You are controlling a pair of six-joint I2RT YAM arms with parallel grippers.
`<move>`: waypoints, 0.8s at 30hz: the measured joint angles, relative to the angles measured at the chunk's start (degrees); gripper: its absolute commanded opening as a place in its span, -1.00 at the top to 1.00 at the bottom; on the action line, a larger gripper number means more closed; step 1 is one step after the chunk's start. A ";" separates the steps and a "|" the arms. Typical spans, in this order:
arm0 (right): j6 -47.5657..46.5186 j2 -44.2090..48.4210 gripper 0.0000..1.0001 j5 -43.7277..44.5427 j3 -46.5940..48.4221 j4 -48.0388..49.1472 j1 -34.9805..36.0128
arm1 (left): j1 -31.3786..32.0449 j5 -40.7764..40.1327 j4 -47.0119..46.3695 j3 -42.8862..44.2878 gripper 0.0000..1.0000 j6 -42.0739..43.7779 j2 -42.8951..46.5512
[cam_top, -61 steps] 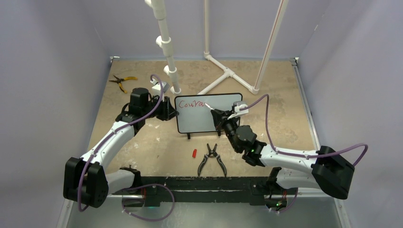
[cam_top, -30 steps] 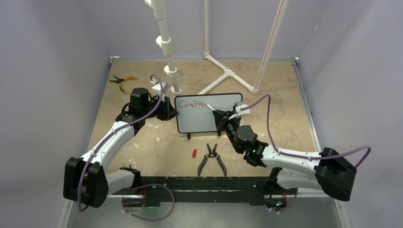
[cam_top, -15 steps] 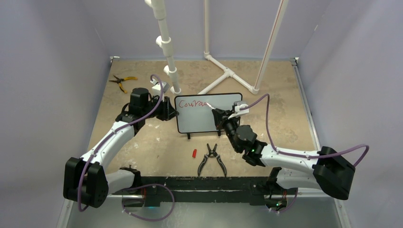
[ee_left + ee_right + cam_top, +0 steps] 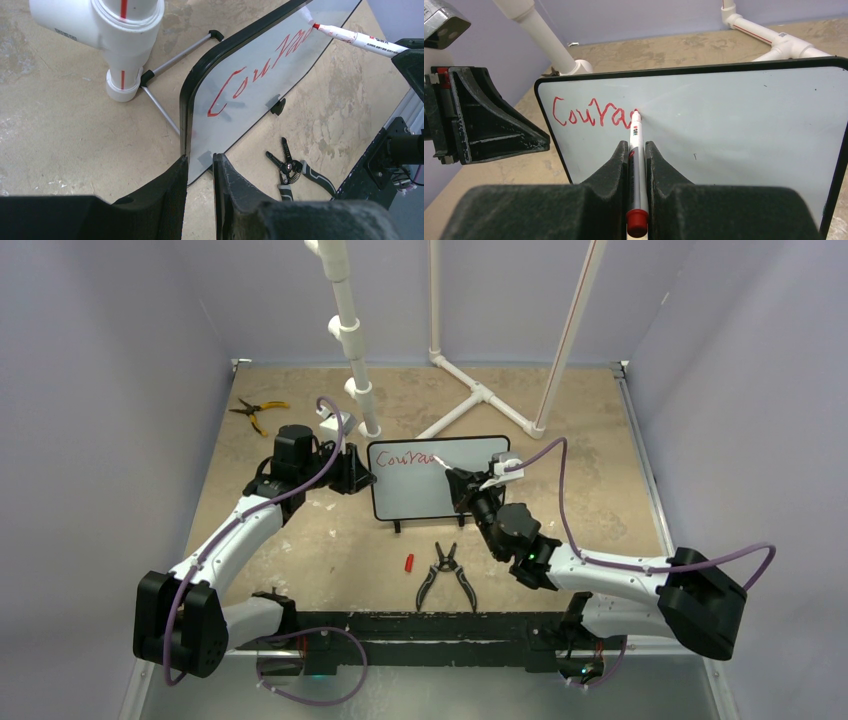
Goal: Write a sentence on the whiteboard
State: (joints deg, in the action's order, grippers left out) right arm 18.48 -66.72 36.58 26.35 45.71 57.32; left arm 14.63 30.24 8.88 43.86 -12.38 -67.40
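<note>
Tan worktop (image 4: 300, 540), lavender walls around. We note the right end effector (image 4: 636, 150) clamped on a marker (image 4: 635, 131), its tip touching the upright whiteboard (image 4: 734, 120) mid-worktop, at the end of the red sentence (image 4: 589, 116), which reads "Coura" plus a partial letter. The left end effector (image 4: 199, 170) is just beside the whiteboard's left edge.

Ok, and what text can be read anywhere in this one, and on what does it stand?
"Coura", then one unfinished letter: red handwriting on the whiteboard.
Print on the marker barrel: too small to read.
Grey print on the white pipe fitting: too small to read.
</note>
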 measured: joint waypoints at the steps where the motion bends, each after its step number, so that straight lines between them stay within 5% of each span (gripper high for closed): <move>1: 0.11 0.00 1.00 0.00 0.00 -0.13 0.00 | 0.00 0.00 0.00 0.00 0.53 0.00 0.00; 24: 3.56 -0.15 1.00 -2.34 -2.71 -2.36 0.04 | 0.00 -0.02 0.02 0.00 0.53 0.00 0.02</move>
State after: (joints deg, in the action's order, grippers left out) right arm 22.04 -66.87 34.24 23.64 43.35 57.36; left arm 14.63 30.22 8.91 43.86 -12.38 -67.37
